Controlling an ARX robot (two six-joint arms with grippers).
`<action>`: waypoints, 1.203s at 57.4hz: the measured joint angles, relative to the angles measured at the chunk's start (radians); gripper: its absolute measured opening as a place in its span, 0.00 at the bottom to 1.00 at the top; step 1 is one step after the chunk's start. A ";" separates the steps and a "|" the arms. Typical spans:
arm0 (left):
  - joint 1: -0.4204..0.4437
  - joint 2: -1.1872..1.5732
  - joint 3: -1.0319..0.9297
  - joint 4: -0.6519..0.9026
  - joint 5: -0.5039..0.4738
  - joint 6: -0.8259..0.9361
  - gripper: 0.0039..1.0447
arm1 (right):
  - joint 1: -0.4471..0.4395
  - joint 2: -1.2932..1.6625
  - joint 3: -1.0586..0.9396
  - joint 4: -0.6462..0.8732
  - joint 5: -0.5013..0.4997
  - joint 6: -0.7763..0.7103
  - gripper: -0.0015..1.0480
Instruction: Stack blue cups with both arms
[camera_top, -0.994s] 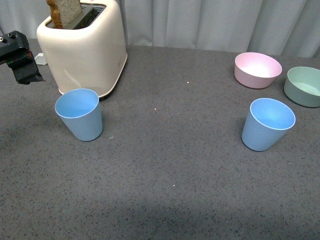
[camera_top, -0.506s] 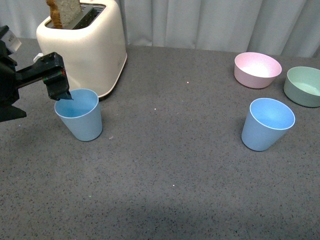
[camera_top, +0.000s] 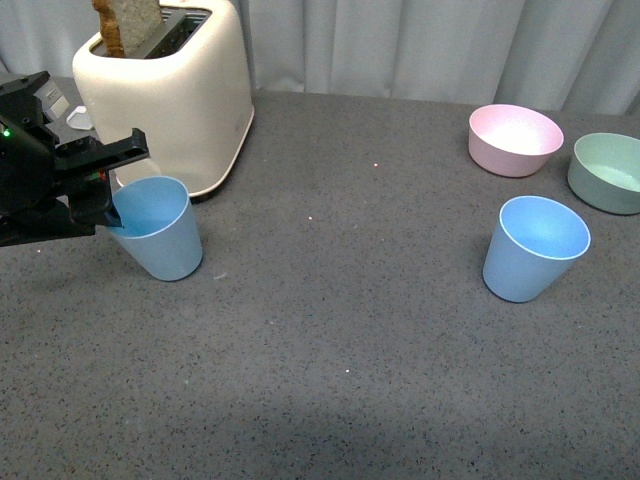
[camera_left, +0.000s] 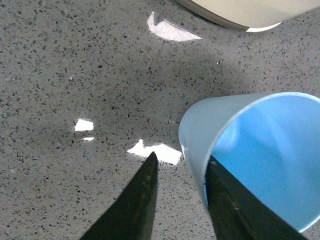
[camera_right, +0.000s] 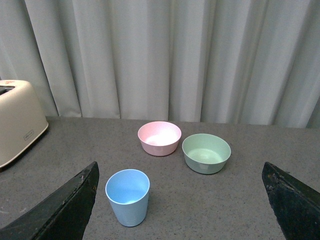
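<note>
Two light blue cups stand upright on the dark grey table. The left cup (camera_top: 160, 232) is in front of the toaster; the right cup (camera_top: 535, 250) is near the bowls. My left gripper (camera_top: 108, 200) is closing at the left cup's rim. In the left wrist view the gripper (camera_left: 180, 162) straddles the wall of the cup (camera_left: 265, 165), one finger inside and one outside, with a gap on the outer side. My right gripper (camera_right: 179, 163) is open wide and empty, held well back from the right cup (camera_right: 127, 197). It is out of the front view.
A cream toaster (camera_top: 175, 100) holding a slice of bread stands just behind the left cup. A pink bowl (camera_top: 515, 140) and a pale green bowl (camera_top: 607, 172) sit at the back right, behind the right cup. A grey curtain hangs behind the table.
My left arm has come in from the left and dropped to the left cup, so its fingers now straddle the rim. The right cup and bowls have not moved.
</note>
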 joint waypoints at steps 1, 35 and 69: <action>-0.001 0.000 0.000 -0.001 0.000 0.000 0.24 | 0.000 0.000 0.000 0.000 0.000 0.000 0.91; -0.100 -0.005 0.083 -0.072 -0.005 0.040 0.03 | 0.000 0.000 0.000 0.000 0.000 0.000 0.91; -0.310 0.192 0.348 -0.168 -0.001 -0.086 0.03 | 0.000 0.000 0.000 0.000 0.000 0.000 0.91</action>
